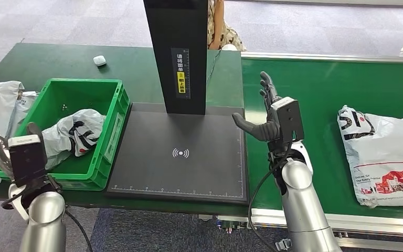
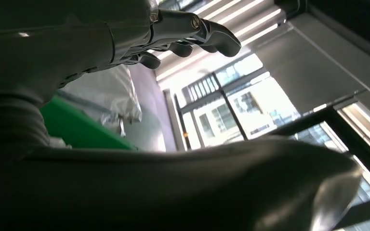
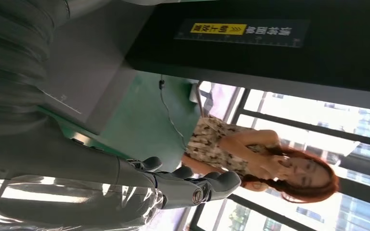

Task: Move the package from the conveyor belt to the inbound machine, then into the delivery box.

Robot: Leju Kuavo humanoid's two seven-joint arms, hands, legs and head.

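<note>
Now package [image 1: 383,157] on belt, right of right hand [image 1: 266,113].

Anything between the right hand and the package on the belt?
Nothing visible. The right hand hangs open over the belt's edge, and bare green conveyor belt lies between it and the package.

Black upright column of the inbound machine [image 1: 181,55]: a vertical dark label [image 1: 180,72] with pale characters and a yellow patch, too small to read. Flat black scanning plate [image 1: 152,168]: a white wireless-wave symbol [image 1: 180,153] at centre. White plastic package on the green conveyor belt [image 1: 385,155]: red and black print, illegible.
</note>
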